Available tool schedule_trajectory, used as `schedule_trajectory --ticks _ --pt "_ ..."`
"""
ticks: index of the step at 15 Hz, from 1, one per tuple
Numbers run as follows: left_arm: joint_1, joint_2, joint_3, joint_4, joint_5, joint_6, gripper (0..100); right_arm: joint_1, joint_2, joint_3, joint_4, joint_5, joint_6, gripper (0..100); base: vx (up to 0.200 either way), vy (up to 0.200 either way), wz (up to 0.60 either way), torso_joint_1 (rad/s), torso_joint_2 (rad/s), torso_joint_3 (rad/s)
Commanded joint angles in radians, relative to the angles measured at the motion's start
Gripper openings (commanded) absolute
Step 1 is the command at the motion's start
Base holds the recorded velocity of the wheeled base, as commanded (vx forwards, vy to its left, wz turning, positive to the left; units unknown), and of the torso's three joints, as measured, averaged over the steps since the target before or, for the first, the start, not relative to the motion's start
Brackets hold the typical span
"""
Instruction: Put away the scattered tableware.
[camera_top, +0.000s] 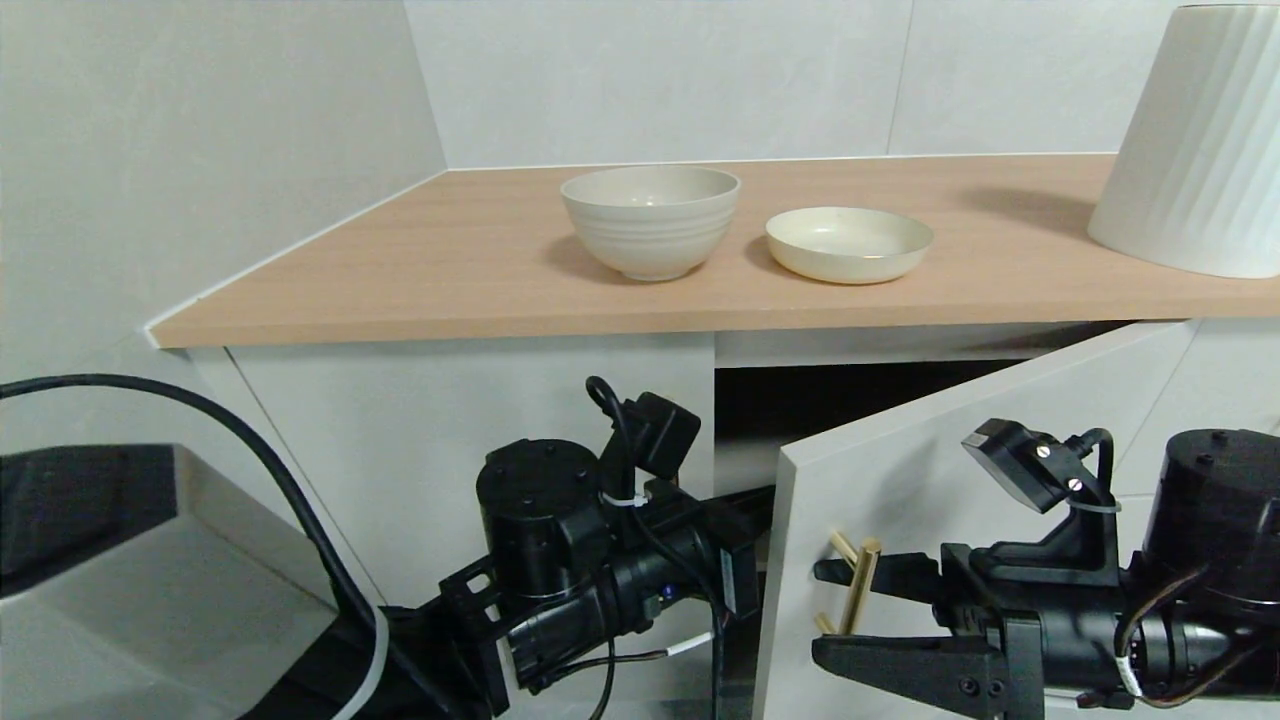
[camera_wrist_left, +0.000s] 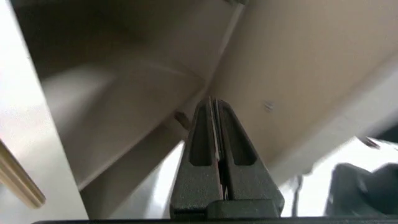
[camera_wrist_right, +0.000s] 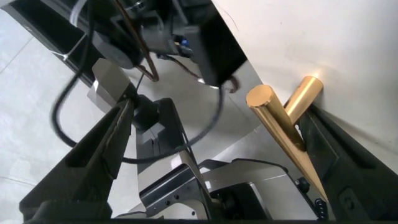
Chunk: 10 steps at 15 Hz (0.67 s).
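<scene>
A deep cream bowl (camera_top: 650, 220) and a shallow cream dish (camera_top: 848, 243) stand side by side on the wooden countertop (camera_top: 420, 270). Below them a white cabinet door (camera_top: 900, 480) hangs partly open. My right gripper (camera_top: 850, 620) is open, its fingers above and below the door's gold bar handle (camera_top: 858, 590). In the right wrist view the handle (camera_wrist_right: 280, 130) lies close to one finger (camera_wrist_right: 336, 155) of the open gripper (camera_wrist_right: 217, 162). My left gripper (camera_wrist_left: 212, 109) is shut on nothing, pointing into the cabinet interior; the left arm (camera_top: 560, 540) reaches in at the door's edge.
A large white ribbed lampshade-like object (camera_top: 1200, 150) stands at the countertop's right end. White tiled walls close in the left and the back. The dark cabinet opening (camera_top: 850, 395) shows above the door. A grey part of my left arm shows at lower left.
</scene>
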Motion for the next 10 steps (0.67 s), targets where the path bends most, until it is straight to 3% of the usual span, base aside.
schedule_trajectory --ticks 1,10 --pt "-0.006 0.025 -0.017 -0.005 0.007 -0.002 0 -0.009 -0.006 0.000 0.002 -0.003 -0.001 100 0.000 0.000 0.00 0.000 0.00 0.000" --pt "-0.008 0.029 -0.028 -0.007 -0.003 -0.002 0 -0.119 0.034 -0.009 -0.003 -0.006 -0.053 100 0.000 0.000 0.00 0.000 0.00 0.000"
